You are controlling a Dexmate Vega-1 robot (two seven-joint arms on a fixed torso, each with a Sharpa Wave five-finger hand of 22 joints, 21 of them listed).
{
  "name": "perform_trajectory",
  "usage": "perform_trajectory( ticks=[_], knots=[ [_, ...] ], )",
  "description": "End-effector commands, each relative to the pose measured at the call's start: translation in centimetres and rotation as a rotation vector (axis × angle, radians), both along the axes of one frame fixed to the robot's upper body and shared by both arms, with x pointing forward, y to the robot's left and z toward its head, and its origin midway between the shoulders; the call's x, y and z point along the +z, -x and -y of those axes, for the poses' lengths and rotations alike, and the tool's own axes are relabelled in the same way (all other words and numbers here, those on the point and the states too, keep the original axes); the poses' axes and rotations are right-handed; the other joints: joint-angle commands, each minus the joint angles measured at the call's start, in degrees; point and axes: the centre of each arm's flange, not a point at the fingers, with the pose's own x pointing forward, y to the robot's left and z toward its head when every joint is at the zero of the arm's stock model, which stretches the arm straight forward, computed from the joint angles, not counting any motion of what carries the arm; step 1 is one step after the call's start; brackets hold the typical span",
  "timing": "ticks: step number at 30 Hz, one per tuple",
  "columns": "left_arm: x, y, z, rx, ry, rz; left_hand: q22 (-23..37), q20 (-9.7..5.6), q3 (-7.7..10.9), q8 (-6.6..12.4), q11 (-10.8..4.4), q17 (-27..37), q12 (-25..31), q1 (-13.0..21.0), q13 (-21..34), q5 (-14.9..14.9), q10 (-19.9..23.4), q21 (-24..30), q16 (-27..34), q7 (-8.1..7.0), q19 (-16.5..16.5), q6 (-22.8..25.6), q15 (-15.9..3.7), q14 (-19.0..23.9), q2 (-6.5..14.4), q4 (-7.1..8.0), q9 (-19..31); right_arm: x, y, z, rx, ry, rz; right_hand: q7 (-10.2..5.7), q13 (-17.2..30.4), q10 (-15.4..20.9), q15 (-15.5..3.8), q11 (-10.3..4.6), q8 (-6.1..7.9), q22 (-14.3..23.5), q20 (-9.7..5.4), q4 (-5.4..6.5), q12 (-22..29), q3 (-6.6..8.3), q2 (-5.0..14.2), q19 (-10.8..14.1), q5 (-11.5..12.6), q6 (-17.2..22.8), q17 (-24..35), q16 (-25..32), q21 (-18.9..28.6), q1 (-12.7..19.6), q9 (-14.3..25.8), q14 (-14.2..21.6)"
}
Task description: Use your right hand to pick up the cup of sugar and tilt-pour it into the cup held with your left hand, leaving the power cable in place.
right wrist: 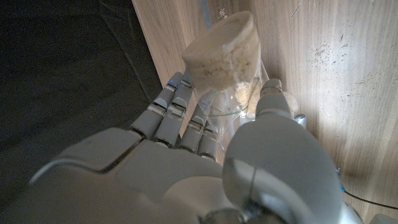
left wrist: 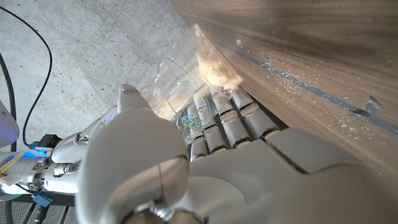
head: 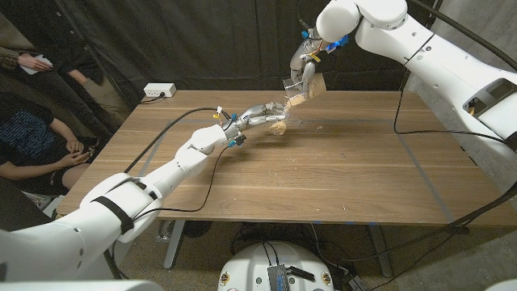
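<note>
My right hand (head: 305,66) holds a clear plastic cup of sugar (head: 297,90) up over the far middle of the table, tipped with its mouth low. In the right wrist view the fingers (right wrist: 180,115) wrap the cup (right wrist: 224,50), and the pale sugar lies packed toward its base. My left hand (head: 260,112) grips a second clear cup (head: 279,126) low over the table, just below and left of the raised cup. The left wrist view shows this cup (left wrist: 208,65) tilted in my fingers (left wrist: 217,121) with some sugar in it.
Loose sugar grains (left wrist: 283,76) lie scattered on the wood beside a blue tape line (left wrist: 323,93). A thin black cable (head: 440,132) runs across the table's right part. A white power strip (head: 159,90) sits at the far left corner. Seated people (head: 36,137) are at the left.
</note>
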Motion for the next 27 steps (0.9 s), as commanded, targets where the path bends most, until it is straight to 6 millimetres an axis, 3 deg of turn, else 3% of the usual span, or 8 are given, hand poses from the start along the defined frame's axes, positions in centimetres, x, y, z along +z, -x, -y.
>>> perform_trajectory(
  ticks=[1,27],
  knots=[
    [-0.2,-0.1,0.4,-0.008,0.005,-0.001,0.21,-2.18,-0.42,0.36,-0.20,0.08,0.51,0.23,0.12,0.03,0.34,0.29,-0.15,-0.11,-0.36,0.66,-7.24,0.58,0.22,-0.10,0.13,-0.1,0.6,-0.1,-0.025,0.025,-0.002,-1.98,0.21,0.47,-8.62,-0.10,0.29,0.25,-4.53,2.02,0.31,2.48,0.79,0.37,0.27,2.87,0.37,0.41,0.42,1.38,0.20,0.58],
    [-1.4,0.3,1.0,-0.064,0.046,0.015,0.21,-2.76,-0.32,0.72,-0.87,0.19,1.07,0.69,0.09,0.08,1.24,0.78,0.17,-0.42,0.34,1.63,-7.66,1.75,0.47,-0.26,-0.01,-0.9,0.7,-0.2,-0.055,0.038,-0.033,-1.72,-0.07,1.44,-8.60,-0.18,0.19,0.43,-4.48,1.81,0.06,2.78,0.43,0.44,0.28,3.89,1.30,0.95,0.64,2.59,-0.23,0.87]
  ],
)
